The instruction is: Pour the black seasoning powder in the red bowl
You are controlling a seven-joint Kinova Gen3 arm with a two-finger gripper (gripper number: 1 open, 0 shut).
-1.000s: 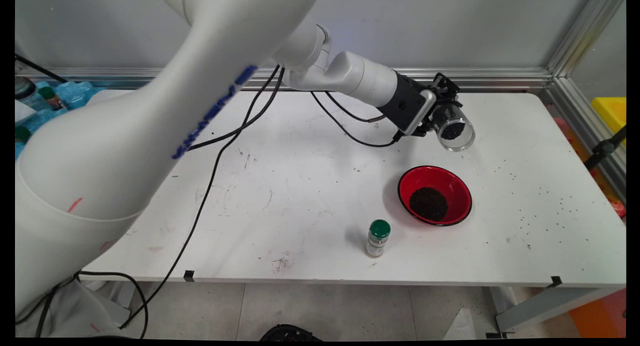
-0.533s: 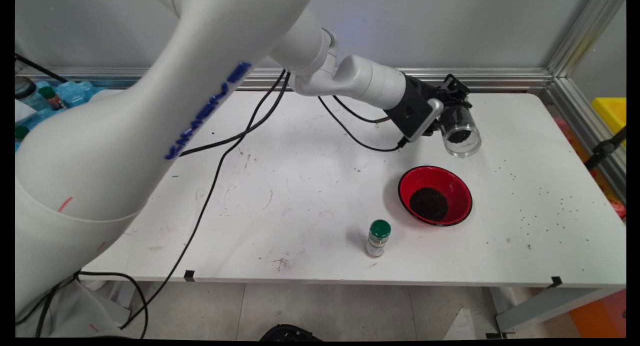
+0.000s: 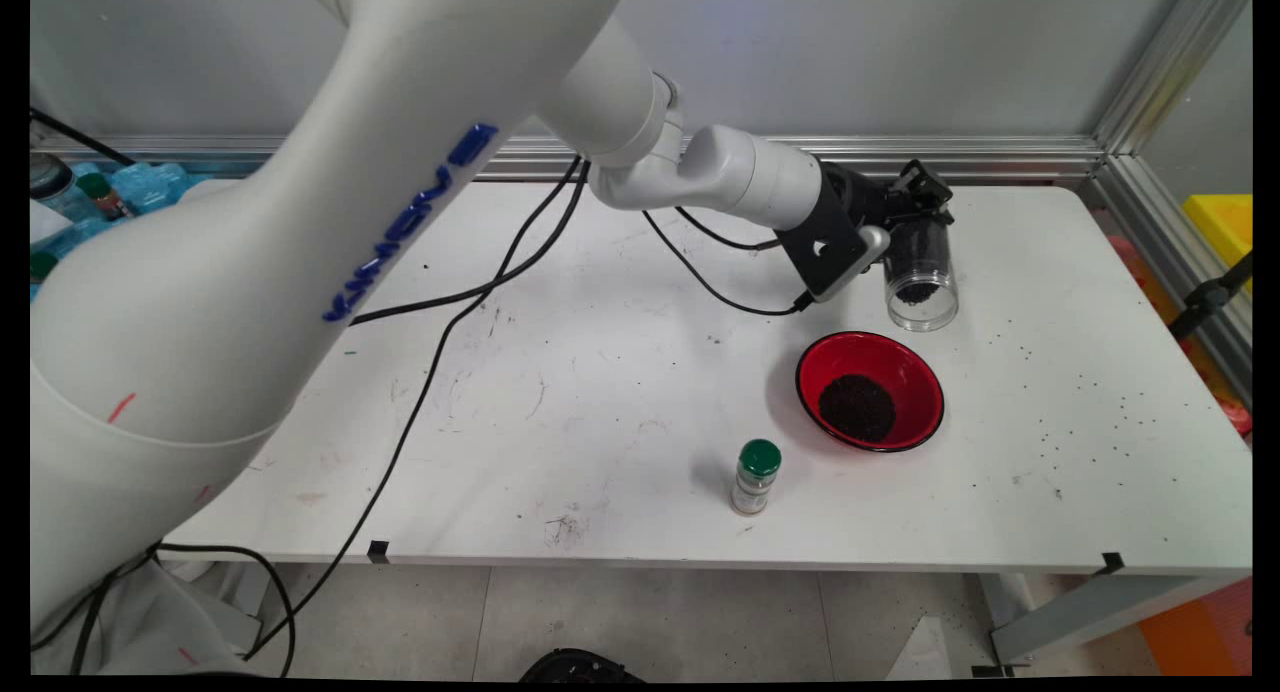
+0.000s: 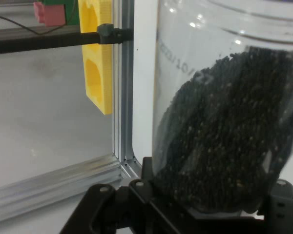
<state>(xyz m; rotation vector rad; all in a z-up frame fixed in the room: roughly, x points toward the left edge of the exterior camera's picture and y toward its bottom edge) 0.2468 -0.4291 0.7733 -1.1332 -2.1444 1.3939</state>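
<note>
Your gripper (image 3: pixel 915 222) is clamped on a clear plastic jar (image 3: pixel 921 277); the fingers press its sides at the closed end, and in the main view the jar is tilted close to lying on its side, mouth toward the camera; dark granules (image 3: pixel 915 292) show through the wall near that open end. In the hand view the jar (image 4: pixel 229 97) fills the right half of the frame, standing between the fingers, with the black granules (image 4: pixel 224 141) packed against its wall just above the linkage; pale printed lettering runs along the clear wall, too faint for you to read.

Below the fingers and nearer the camera you have a red bowl (image 3: pixel 905 367) on the white table (image 3: pixel 560 392), holding a heap of the same dark grains (image 3: pixel 857 407); the jar's mouth sits just beyond the bowl's far rim, apart from it. Further out from the fingers, left of the bowl and toward the table's near edge, a small spice bottle with a green cap (image 3: pixel 756 477) stands upright, well apart from the gripper. Loose dark specks (image 3: pixel 1090 402) lie scattered on the table to the right of the bowl. Beyond the jar in the hand view you can see an aluminium frame post (image 4: pixel 122 87) and a yellow foam block (image 4: pixel 98 58) past it.
</note>
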